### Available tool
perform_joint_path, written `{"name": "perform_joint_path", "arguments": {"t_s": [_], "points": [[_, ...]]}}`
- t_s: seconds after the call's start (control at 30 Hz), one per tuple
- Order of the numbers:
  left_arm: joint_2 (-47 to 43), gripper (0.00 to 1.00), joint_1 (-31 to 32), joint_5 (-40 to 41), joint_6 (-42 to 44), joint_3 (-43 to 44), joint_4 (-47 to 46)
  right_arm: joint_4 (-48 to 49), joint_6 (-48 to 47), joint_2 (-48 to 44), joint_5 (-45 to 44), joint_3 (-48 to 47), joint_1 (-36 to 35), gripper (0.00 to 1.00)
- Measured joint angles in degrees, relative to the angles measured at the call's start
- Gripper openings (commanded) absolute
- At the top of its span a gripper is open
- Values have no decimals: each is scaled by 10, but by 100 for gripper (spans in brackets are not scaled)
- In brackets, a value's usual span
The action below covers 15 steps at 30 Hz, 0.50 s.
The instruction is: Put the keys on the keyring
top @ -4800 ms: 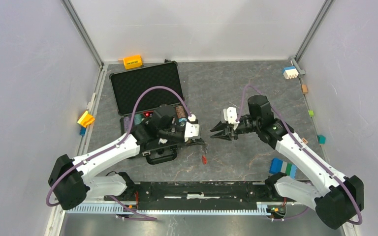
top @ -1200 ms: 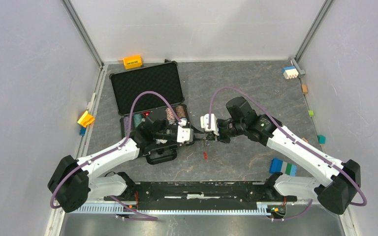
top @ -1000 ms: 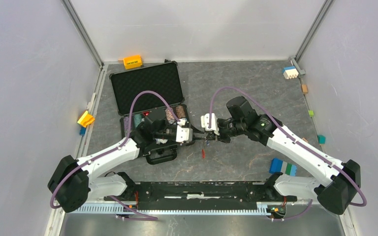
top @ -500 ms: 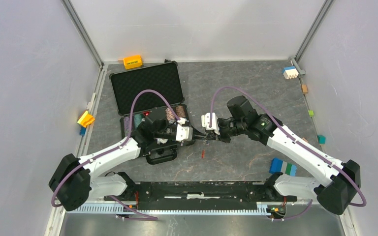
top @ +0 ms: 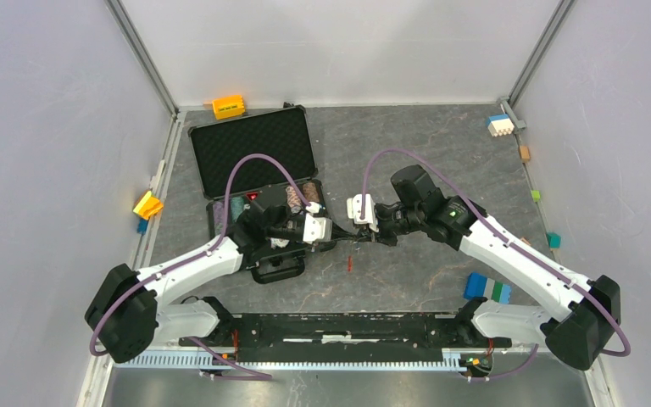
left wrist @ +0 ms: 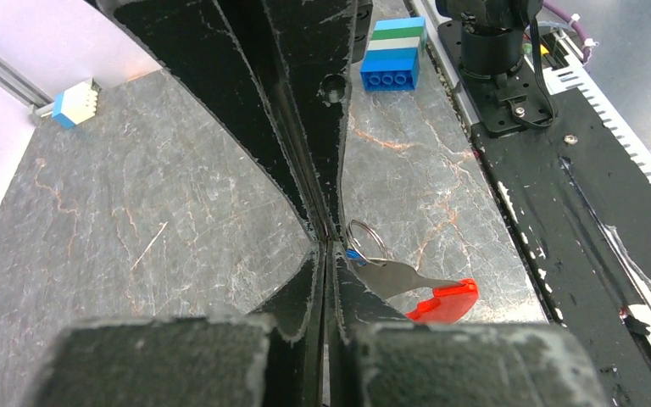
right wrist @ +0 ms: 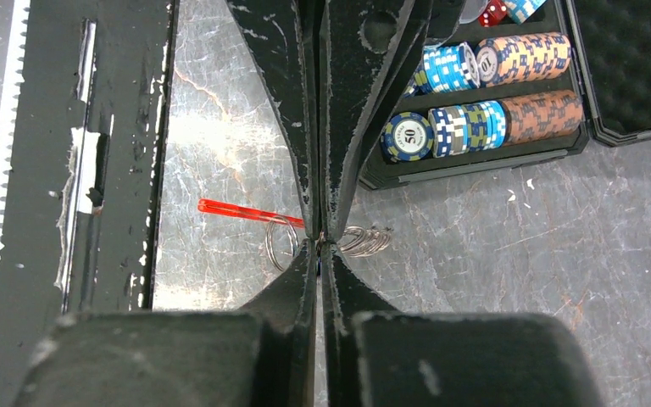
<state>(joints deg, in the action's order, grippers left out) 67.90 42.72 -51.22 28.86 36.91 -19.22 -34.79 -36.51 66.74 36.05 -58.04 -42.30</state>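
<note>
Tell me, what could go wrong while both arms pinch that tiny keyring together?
The left fingers and right fingers are both shut on the thin keyring at almost one spot. Pulling apart could bend it or let it slip out. The red tag hangs loose below and might swing or snag.

Robot test cell, laboratory type. Plain grey panels (top: 42,127) in aluminium framing (top: 141,55) enclose the table (top: 407,144) around the jaws. A black mounting rail (top: 347,326) lies in front of them.
</note>
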Motion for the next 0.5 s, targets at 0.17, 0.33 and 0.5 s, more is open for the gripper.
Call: {"name": "perform_joint_path", "arguments": {"t_s": [0.17,0.33,0.5], "points": [[0,2,0,2,-25,0,-5,4,3,0,5,0,5,37],[0,2,-7,1,-89,-13,-59,17,2,-4,24,9,22,44],[-1,2,-9,-6,-135,-31,-122,17,2,-7,62,9,49,38]]}}
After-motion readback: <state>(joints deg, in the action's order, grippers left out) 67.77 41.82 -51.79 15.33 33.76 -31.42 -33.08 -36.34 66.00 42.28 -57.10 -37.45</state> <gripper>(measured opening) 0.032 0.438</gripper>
